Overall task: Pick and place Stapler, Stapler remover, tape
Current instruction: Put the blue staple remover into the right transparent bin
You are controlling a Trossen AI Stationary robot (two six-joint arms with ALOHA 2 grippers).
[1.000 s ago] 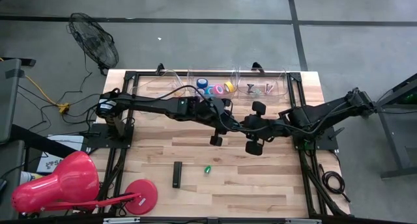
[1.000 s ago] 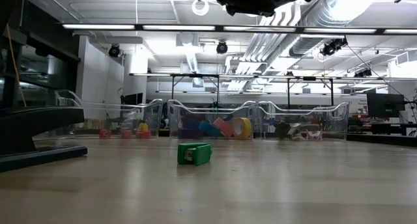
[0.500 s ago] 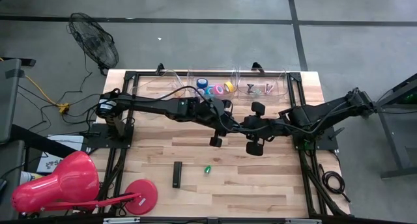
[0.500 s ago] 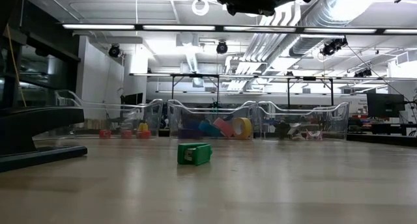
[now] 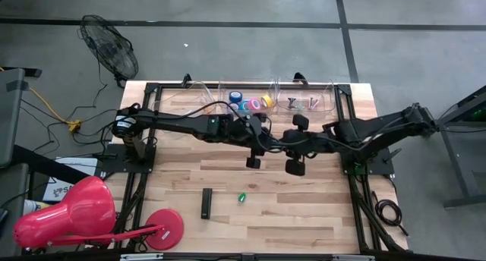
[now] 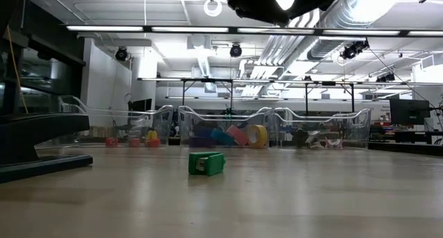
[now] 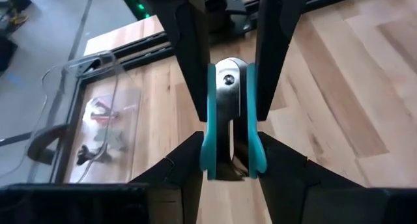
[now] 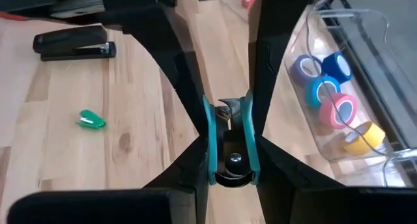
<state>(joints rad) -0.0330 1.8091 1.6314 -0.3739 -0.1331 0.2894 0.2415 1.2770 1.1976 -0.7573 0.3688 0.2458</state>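
Above the middle of the tabletop (image 5: 319,208), the two arms meet over a single teal-handled staple remover (image 7: 229,113), and both wrist views show it pinched between dark fingers: the left claw (image 5: 254,162) and the right claw (image 5: 295,167) each appear closed on it from opposite ends, a handover judged to be mid-way, though which claw bears the load cannot be told. Its long axis runs along the line between the two claws, roughly across the tabletop from left to right. The clear bin (image 5: 307,105) already holding other removers sits at the far edge, just beyond the right arm, so the right claw is the nearer one to carry it there. The tape rolls (image 8: 332,103) lie in the neighbouring middle bin (image 5: 228,90). Well apart, toward the near edge, the black stapler (image 5: 206,203) lies with its long axis pointing front to back, and a small green stapler lies just beside it.
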